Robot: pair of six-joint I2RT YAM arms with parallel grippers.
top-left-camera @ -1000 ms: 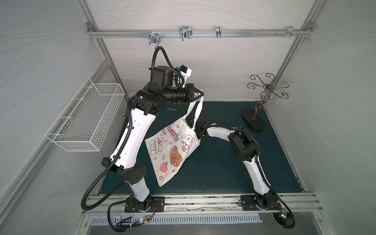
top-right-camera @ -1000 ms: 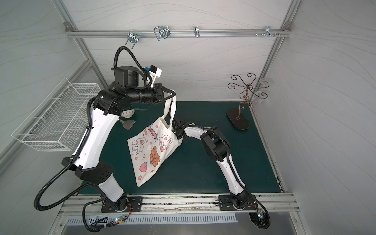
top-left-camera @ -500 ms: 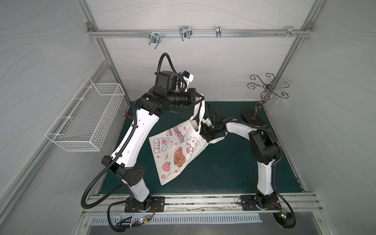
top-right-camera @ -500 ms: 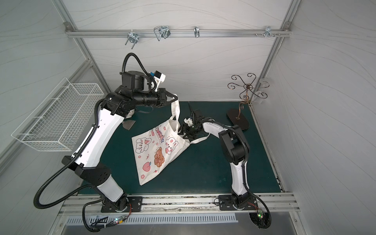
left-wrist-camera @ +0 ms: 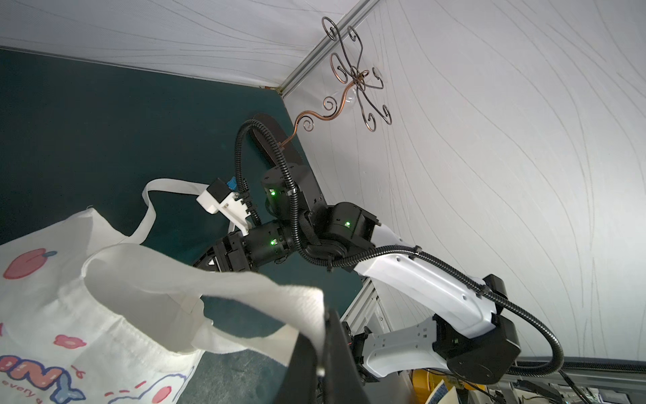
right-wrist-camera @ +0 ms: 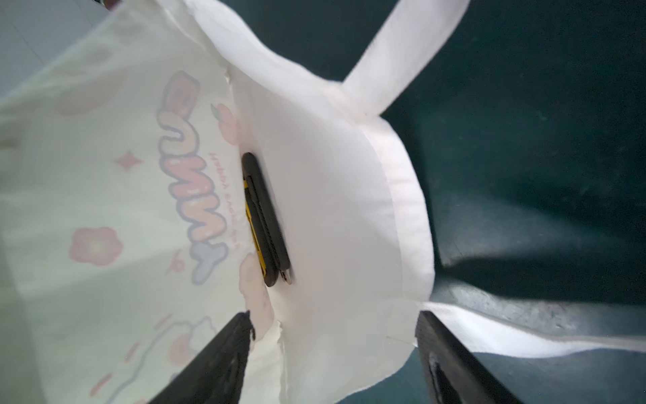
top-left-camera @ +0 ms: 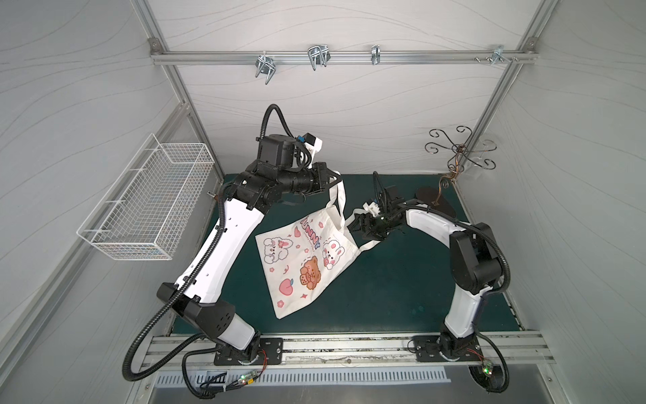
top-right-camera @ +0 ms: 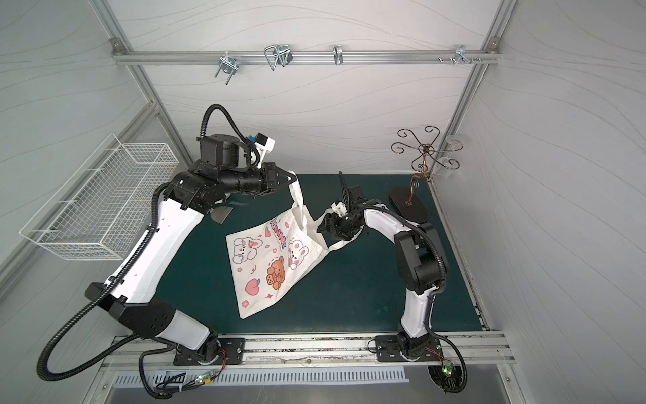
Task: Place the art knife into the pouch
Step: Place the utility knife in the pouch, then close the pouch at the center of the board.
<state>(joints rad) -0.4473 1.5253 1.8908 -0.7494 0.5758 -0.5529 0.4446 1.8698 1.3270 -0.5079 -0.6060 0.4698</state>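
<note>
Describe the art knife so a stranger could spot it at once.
On the green mat lies a cream pouch printed with bunnies, one strap held up by the left gripper. In the right wrist view, inside its open mouth, lies the art knife. It is a slim black bar with a yellow stripe, the only dark thing inside the white cloth.

Robot lab test cell: white panel walls [top-left-camera: 349, 105], alu frame [top-left-camera: 184, 105], hook rail [top-left-camera: 349, 56] at 12 o'clock. Two arms [top-left-camera: 227, 245] bolted to base rail [top-left-camera: 349, 344] at 6 o'clock; green mat [top-left-camera: 384, 290].
</note>
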